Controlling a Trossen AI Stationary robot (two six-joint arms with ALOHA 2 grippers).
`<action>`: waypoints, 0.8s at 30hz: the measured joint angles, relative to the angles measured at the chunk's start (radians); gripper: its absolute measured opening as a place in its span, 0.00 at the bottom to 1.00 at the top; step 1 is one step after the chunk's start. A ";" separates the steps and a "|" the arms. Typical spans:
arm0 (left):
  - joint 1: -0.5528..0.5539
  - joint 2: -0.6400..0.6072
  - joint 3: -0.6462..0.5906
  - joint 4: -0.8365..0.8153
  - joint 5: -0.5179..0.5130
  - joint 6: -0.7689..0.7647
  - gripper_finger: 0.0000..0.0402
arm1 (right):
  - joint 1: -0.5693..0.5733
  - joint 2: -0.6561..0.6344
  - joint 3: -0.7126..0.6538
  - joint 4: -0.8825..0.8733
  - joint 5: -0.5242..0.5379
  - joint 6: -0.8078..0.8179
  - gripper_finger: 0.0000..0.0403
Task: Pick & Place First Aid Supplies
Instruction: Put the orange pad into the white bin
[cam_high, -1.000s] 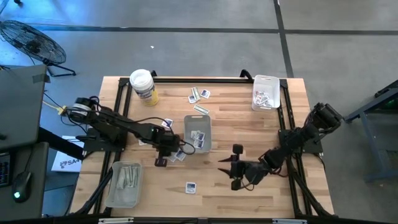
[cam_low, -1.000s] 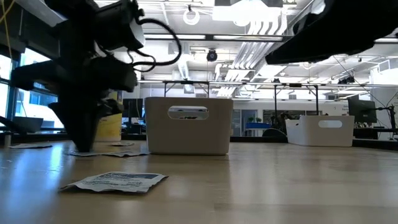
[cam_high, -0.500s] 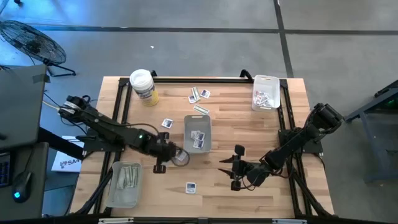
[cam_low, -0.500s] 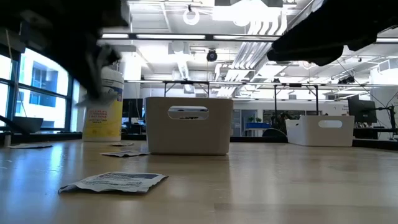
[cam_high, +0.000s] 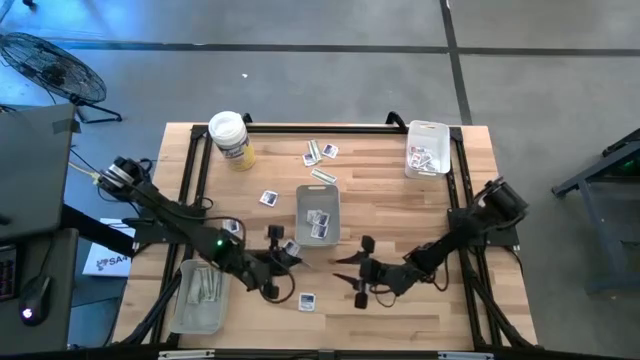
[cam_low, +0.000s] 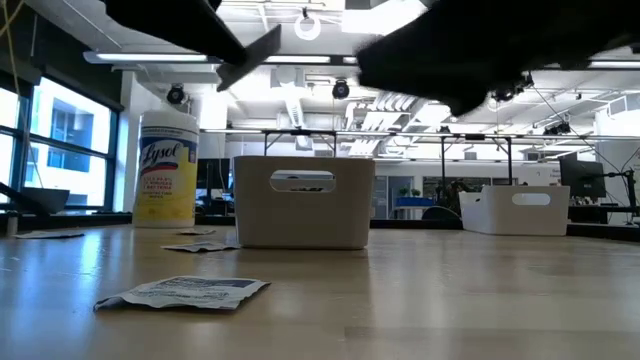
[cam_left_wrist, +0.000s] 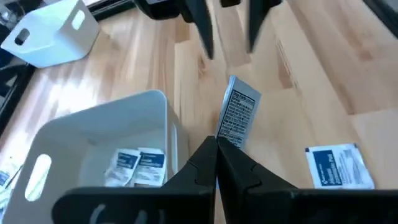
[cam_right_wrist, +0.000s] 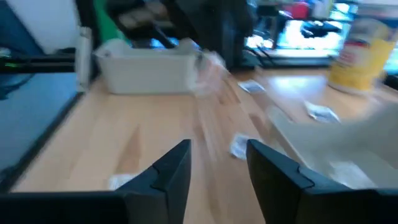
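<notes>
My left gripper (cam_high: 283, 257) is shut on a white printed packet (cam_left_wrist: 236, 115), held above the table just near the middle grey-white tray (cam_high: 318, 213), which has packets in it. My right gripper (cam_high: 348, 275) stands open to the right of it, fingers pointing at the left gripper and nothing between them (cam_right_wrist: 217, 165). Another white packet (cam_high: 307, 300) lies flat on the table near the front edge, below and between the two grippers. More packets (cam_high: 320, 152) lie flat at the back. My left gripper pinches the packet's one short end (cam_left_wrist: 225, 135) between its two fingers. The fingers come from the table's left, slanting down. The rest of the packet sticks out past the fingertips, tilted and lifted clear of the table.
A grey-white tray with pale strips (cam_high: 200, 295) stands at the near left and a tray with packets (cam_high: 428, 148) at the far right. A white-lidded tub with a yellow label (cam_high: 230, 138) stands at the far left. A loose packet (cam_high: 268, 198) lies left of the middle tray.
My left gripper has risen from the table beside the middle tray and swung toward the near edge, tipping from pointing down to slanting toward the right. The packet has come up clear of the table with it. My right gripper has moved a little toward the left.
</notes>
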 joint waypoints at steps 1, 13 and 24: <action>0.000 0.008 -0.001 0.017 -0.007 0.016 0.00 | -0.009 0.012 0.022 0.005 -0.024 -0.020 0.38; 0.004 0.056 -0.002 0.152 -0.112 0.102 0.00 | -0.080 0.040 0.176 -0.131 0.013 -0.051 0.55; 0.019 0.056 -0.002 0.171 -0.140 0.122 0.00 | -0.107 0.040 0.176 -0.114 -0.057 -0.042 0.24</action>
